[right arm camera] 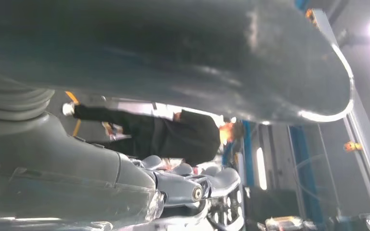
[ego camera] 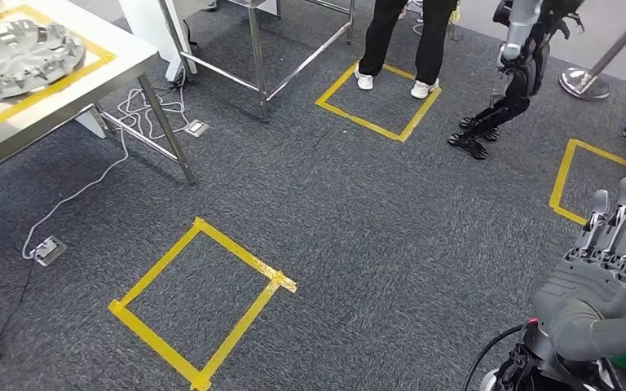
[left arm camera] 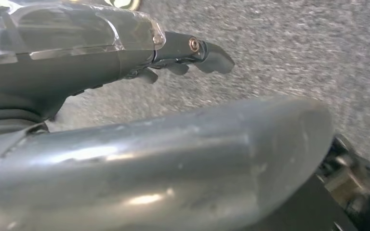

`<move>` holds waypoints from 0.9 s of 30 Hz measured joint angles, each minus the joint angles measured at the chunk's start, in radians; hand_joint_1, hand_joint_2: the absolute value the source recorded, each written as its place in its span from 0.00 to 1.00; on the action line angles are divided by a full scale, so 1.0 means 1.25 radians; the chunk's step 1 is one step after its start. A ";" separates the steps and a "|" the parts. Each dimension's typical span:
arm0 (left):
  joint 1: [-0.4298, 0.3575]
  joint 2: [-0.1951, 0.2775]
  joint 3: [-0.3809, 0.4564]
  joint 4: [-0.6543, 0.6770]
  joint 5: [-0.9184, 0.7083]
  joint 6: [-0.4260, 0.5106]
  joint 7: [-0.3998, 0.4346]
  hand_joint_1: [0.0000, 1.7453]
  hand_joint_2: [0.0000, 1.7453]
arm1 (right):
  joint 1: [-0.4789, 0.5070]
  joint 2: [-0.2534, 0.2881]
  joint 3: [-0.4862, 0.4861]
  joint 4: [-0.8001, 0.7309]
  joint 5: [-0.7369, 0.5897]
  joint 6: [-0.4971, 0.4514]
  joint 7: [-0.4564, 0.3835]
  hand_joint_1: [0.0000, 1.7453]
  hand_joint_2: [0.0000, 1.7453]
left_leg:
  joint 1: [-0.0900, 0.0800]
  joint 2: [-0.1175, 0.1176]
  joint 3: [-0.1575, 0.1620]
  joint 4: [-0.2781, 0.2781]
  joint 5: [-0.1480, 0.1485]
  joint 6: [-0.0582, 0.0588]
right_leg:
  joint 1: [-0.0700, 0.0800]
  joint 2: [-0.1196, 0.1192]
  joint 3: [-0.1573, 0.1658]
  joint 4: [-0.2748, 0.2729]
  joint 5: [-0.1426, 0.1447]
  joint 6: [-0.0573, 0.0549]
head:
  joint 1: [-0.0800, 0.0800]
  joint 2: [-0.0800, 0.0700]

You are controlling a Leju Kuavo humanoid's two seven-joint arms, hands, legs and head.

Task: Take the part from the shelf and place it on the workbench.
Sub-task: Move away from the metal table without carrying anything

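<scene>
One round silver ribbed metal part [ego camera: 18, 54] lies on the white counter [ego camera: 122, 57] inside yellow tape — both hands apart from it. Right hand [ego camera: 611, 269] raised, fingers straight, holding nothing; the left hand [left arm camera: 125, 144] hangs over carpet, grip unclear.

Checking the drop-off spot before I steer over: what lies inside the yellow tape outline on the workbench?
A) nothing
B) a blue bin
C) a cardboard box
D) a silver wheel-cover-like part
D: a round silver part with spoke-like cutouts lies within the yellow tape on the workbench.
</scene>
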 joint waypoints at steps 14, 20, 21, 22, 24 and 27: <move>0.003 0.017 -0.012 0.001 -0.063 -0.022 0.033 0.00 0.00 | -0.009 0.011 0.001 -0.005 -0.060 0.000 -0.016 0.00 0.00 | 0.009 -0.170 -0.045 0.032 0.021 -0.004 | 0.001 0.126 0.004 0.001 -0.001 -0.025 | -0.033 0.000; -0.001 0.018 -0.035 0.001 -0.096 -0.019 0.039 0.00 0.00 | -0.076 0.011 0.011 0.009 -0.071 0.000 -0.007 0.00 0.00 | 0.009 -0.108 -0.024 0.004 0.019 0.014 | -0.003 0.103 -0.037 0.063 -0.033 0.001 | -0.023 0.000; 0.000 0.019 -0.039 0.001 -0.098 -0.019 0.040 0.00 0.00 | -0.083 0.011 0.015 0.011 -0.071 0.000 -0.007 0.00 0.00 | 0.007 -0.093 -0.022 0.003 0.018 0.016 | -0.003 0.078 -0.061 0.111 -0.057 0.006 | -0.018 0.000; 0.000 0.019 -0.043 0.001 -0.101 -0.020 0.041 0.00 0.00 | -0.088 0.011 0.018 0.014 -0.073 0.000 -0.007 0.00 0.00 | 0.005 -0.078 -0.020 0.003 0.015 0.018 | -0.006 0.066 -0.088 0.164 -0.079 0.009 | -0.014 0.000; 0.000 0.020 -0.051 0.001 -0.109 -0.022 0.043 0.00 0.00 | -0.093 0.011 0.023 0.019 -0.078 0.000 -0.010 0.00 0.00 | 0.004 -0.049 -0.017 0.003 0.010 0.017 | -0.009 0.056 -0.120 0.222 -0.088 0.014 | -0.009 0.000; -0.005 0.020 -0.061 0.001 -0.120 -0.024 0.045 0.00 0.00 | -0.109 0.011 0.026 0.025 -0.090 0.000 -0.024 0.00 0.00 | 0.004 -0.017 -0.007 0.003 0.002 0.011 | -0.008 0.035 -0.067 0.110 -0.014 0.009 | -0.003 0.000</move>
